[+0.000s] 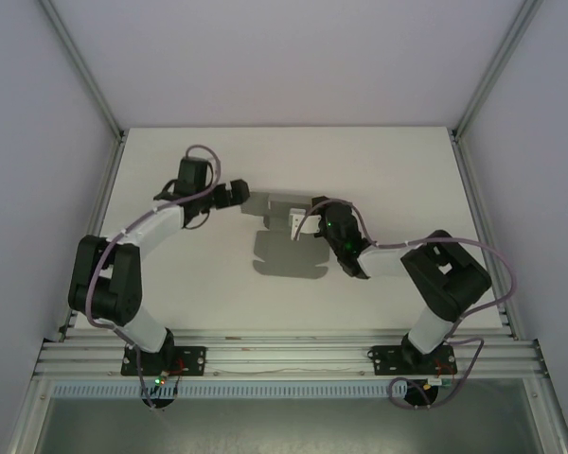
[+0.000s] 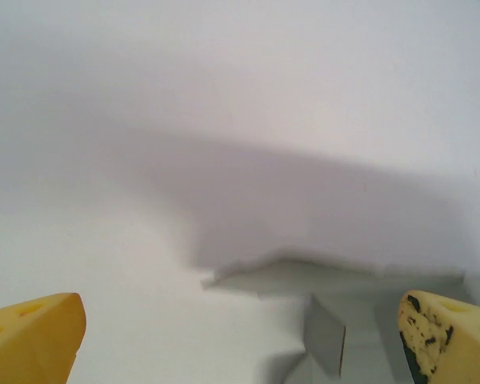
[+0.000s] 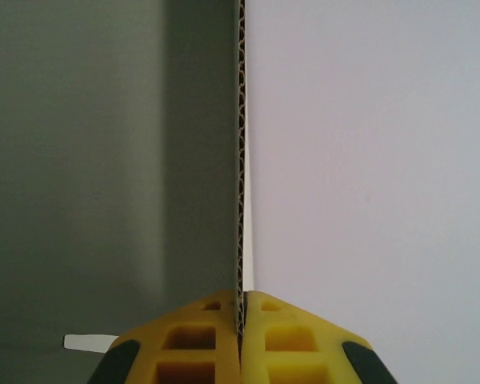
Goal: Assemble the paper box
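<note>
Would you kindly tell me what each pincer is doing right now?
Left pincer: open, holding nothing.
Right pincer: shut on the paper box.

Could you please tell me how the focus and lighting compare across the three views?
Top external: even, soft light, no glare, paper box clear. Left wrist: box blurred, broad soft shadow across the white surface behind it. Right wrist: box's fluted edge crisp, its face on the left shaded, the right side bright.

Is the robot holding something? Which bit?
The right gripper pinches the grey corrugated cardboard sheet by a raised flap's edge. The left gripper holds nothing.
</note>
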Robot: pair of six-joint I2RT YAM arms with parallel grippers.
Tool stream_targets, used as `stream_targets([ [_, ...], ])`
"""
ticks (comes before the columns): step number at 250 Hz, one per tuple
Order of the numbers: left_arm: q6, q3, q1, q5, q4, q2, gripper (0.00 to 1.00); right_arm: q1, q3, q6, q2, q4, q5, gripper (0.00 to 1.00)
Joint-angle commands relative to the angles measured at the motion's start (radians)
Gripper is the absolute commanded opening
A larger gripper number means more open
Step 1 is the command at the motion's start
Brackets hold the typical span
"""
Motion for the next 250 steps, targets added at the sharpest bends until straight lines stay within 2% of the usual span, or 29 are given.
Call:
stream_targets([
  [1,0.115,0.111,0.008,-0.089,-0.103,0.052,1.0,0.008,-0.014,-0.043,0.012,0.109,-0.033,0.0],
  [42,0.197,0.309,0.018,-0.044,-0.23,0.229,1.0,0.007,-0.011,-0.018,0.027,0.121,-0.042,0.0],
  [65,0.209,0.352,0.018,0.015,-0.258,0.288,0.99,0.008,-0.01,-0.001,0.033,0.129,-0.039,0.0],
  [87,0.215,0.342,0.017,0.064,-0.259,0.296,0.94,0.006,-0.004,-0.001,0.045,0.129,-0.025,0.0],
  [127,0.224,0.251,0.007,0.128,-0.232,0.241,0.72,0.007,0.026,0.028,0.051,0.106,0.02,0.0],
  [151,0.221,0.194,-0.003,0.207,-0.211,0.201,0.6,0.007,0.042,0.037,0.05,0.053,0.034,0.0],
  [180,0.208,0.14,-0.027,0.259,-0.178,0.17,0.51,0.007,0.055,0.071,0.053,0.031,0.061,0.0],
  [222,0.191,0.095,-0.08,0.322,-0.106,0.15,0.47,0.007,0.073,0.073,0.061,0.008,0.087,0.0],
  [250,0.187,0.086,-0.1,0.31,-0.078,0.166,0.46,0.008,0.065,0.073,0.056,0.002,0.072,0.0],
])
